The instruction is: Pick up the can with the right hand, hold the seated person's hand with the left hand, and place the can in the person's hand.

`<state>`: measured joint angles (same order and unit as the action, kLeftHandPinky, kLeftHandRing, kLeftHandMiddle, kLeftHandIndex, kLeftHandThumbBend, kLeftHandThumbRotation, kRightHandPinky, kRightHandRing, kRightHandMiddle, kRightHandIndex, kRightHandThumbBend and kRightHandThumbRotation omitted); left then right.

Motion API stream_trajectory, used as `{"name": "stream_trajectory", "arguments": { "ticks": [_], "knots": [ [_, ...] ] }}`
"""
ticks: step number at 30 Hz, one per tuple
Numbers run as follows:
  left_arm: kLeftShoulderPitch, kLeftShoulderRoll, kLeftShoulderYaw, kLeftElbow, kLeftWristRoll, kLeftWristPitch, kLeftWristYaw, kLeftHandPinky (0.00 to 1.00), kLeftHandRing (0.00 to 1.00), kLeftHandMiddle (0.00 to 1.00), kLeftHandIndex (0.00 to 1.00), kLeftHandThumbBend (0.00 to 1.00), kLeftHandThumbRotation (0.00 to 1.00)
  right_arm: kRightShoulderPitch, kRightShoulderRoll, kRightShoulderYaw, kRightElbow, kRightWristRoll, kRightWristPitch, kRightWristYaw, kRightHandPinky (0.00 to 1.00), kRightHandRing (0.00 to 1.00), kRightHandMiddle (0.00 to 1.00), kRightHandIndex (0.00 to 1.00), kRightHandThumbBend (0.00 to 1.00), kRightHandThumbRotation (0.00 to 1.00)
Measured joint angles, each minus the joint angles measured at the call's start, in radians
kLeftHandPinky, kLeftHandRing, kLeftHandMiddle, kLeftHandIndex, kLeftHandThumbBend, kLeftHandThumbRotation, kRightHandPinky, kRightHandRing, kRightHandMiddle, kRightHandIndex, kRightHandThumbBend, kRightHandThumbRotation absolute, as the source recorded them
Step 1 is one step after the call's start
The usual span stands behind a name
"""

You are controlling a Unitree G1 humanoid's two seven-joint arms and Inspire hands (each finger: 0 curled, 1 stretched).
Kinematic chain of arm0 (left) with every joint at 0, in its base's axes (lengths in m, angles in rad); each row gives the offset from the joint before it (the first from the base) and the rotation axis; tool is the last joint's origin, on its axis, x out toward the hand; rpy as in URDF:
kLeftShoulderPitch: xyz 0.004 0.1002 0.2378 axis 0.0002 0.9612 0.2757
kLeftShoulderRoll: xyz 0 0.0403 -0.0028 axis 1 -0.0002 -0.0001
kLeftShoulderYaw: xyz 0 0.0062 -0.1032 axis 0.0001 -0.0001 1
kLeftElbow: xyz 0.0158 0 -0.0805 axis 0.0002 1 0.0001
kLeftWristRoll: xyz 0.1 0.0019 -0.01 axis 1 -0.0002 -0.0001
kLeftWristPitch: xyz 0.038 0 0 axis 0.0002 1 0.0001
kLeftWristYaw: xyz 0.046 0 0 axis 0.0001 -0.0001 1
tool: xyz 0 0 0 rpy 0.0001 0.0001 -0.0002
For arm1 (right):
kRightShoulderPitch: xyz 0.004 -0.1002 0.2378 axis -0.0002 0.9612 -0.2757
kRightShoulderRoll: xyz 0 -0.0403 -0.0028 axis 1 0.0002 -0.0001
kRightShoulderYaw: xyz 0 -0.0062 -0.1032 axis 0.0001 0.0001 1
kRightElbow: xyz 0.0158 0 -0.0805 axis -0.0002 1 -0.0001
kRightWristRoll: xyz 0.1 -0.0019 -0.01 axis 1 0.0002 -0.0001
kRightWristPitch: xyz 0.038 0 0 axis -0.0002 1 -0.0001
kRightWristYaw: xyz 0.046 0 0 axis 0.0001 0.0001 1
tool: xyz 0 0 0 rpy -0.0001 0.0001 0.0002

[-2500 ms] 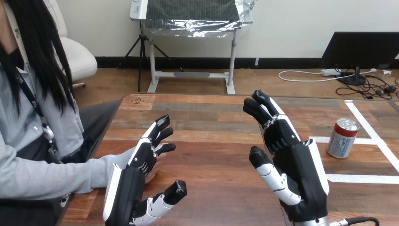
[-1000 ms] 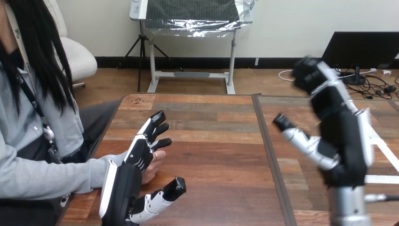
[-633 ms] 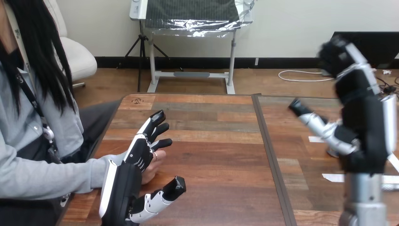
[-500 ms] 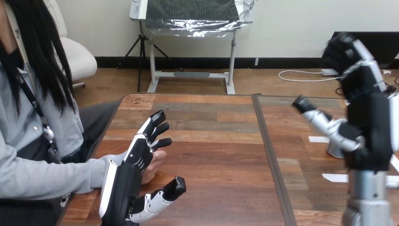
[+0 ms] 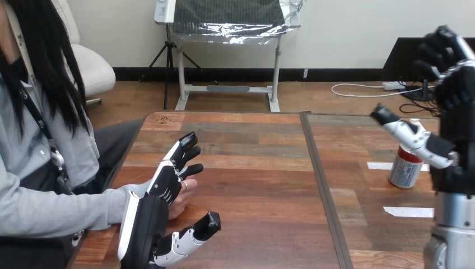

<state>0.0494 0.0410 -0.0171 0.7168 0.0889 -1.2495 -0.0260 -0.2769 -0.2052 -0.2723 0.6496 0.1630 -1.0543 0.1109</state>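
Observation:
A red and silver can (image 5: 404, 168) stands upright on the table at the right. My right hand (image 5: 455, 126) is raised just right of it, open, with the thumb reaching out over the can's top and the fingers up; it holds nothing. At the lower left my left hand (image 5: 152, 218) is open, its straight fingers (image 5: 178, 163) lying over the person's hand (image 5: 180, 197), which rests on the table near its left edge. I cannot tell whether my thumb (image 5: 190, 240) touches that hand.
The wooden table (image 5: 257, 168) has a dark seam running down its middle. White tape strips (image 5: 409, 212) lie on the right part near the can. The person sits at the left edge, forearm stretched onto the table.
My right hand has swung from the table's middle to the right and risen beside the can, which it hid for a moment. The left hand and the person's hand have barely moved.

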Motion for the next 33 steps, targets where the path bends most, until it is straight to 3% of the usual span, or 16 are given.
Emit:
{"name": "stream_trajectory", "arguments": {
  "ticks": [20, 33],
  "knots": [
    [0.000, 0.000, -0.001, 0.001, -0.004, -0.002, -0.003, 0.79, 0.88, 0.91, 0.89, 0.97, 0.69, -0.009, -0.023, -0.055, 0.058, 0.007, 0.083, -0.054, 0.87, 0.87, 0.85, 0.83, 1.00, 0.17],
    [0.000, 0.000, -0.001, 0.001, -0.002, -0.002, -0.006, 0.79, 0.88, 0.91, 0.89, 0.97, 0.69, -0.028, -0.065, -0.075, 0.148, 0.020, 0.109, -0.052, 0.89, 0.90, 0.89, 0.86, 1.00, 0.19]
  ]
}}
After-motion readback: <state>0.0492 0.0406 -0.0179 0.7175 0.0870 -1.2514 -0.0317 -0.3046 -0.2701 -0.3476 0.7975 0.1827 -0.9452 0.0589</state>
